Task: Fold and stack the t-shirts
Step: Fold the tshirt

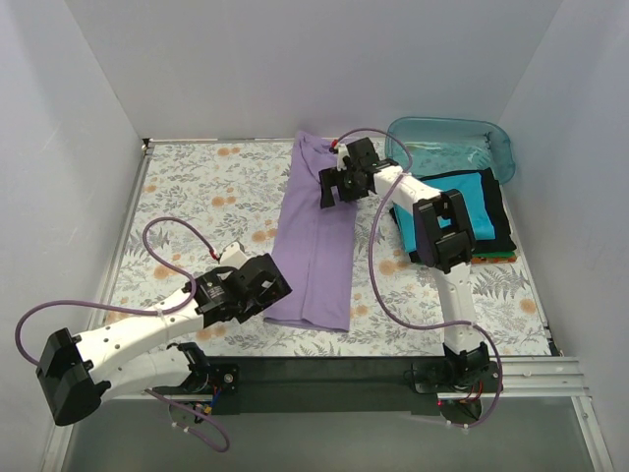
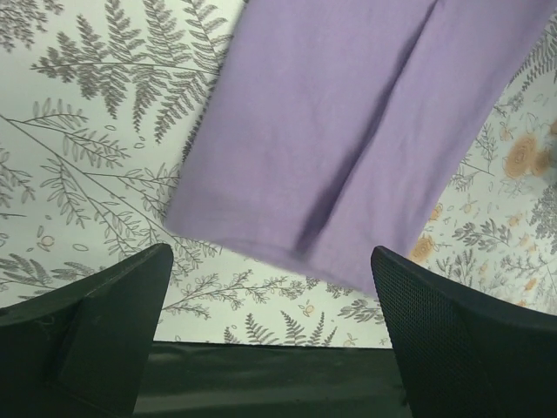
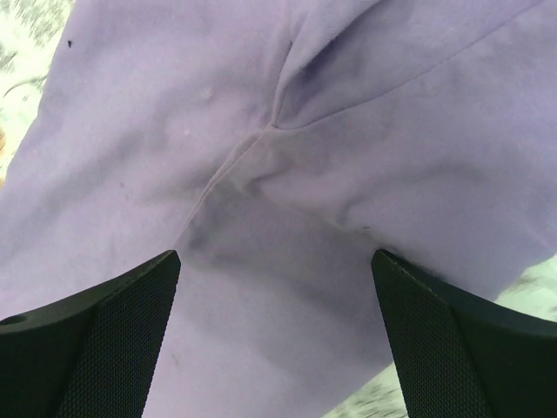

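Floral tablecloth (image 1: 197,187) carries the lavender t-shirt (image 1: 314,236), folded into a long strip; left gripper (image 2: 271,254) and right gripper (image 3: 277,257) both spread.

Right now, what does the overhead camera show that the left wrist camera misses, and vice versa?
Only overhead: the clear teal plastic tub, the stack of folded shirts with teal on top, and the right tool, open. Only the left wrist: the left tool close up, its black fingers spread wide. Both: the long lavender-purple cloth shirt lying on the fern-printed tablecloth.
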`<control>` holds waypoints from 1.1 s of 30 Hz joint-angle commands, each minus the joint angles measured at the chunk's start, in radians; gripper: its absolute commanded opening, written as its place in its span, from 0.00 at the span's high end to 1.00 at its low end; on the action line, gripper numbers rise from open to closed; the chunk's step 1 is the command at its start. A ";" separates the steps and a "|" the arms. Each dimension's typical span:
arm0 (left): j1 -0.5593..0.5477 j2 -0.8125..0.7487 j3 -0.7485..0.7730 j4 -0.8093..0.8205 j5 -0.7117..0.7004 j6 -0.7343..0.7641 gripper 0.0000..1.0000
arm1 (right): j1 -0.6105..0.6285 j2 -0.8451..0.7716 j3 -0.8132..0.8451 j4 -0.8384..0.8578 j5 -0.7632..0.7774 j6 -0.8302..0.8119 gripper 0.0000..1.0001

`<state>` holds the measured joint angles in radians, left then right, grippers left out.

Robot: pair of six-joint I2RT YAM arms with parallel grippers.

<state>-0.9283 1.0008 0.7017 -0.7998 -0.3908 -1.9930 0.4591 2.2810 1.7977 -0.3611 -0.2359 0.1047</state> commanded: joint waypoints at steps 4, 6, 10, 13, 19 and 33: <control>0.032 0.065 -0.027 0.071 0.073 0.026 0.02 | -0.043 0.082 0.152 -0.205 -0.034 -0.172 0.02; 0.048 0.103 -0.027 0.092 0.118 0.060 0.02 | -0.043 0.029 0.143 -0.205 -0.065 -0.183 0.02; 0.097 0.189 -0.039 0.186 0.197 0.114 0.10 | -0.008 -0.144 0.083 -0.188 -0.100 -0.180 0.01; 0.117 0.252 -0.050 0.203 0.253 0.118 0.20 | 0.039 -0.278 0.013 -0.177 -0.024 -0.139 0.02; 0.141 0.280 -0.117 0.238 0.263 0.094 0.54 | 0.157 -0.627 -0.421 -0.040 0.193 0.017 0.02; 0.152 0.323 -0.241 0.356 0.359 0.120 1.00 | 0.495 -1.189 -1.241 0.108 0.316 0.516 0.02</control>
<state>-0.7742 1.2846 0.5434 -0.4068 -0.0647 -1.8889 0.8787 1.1370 0.5770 -0.3138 0.0227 0.4732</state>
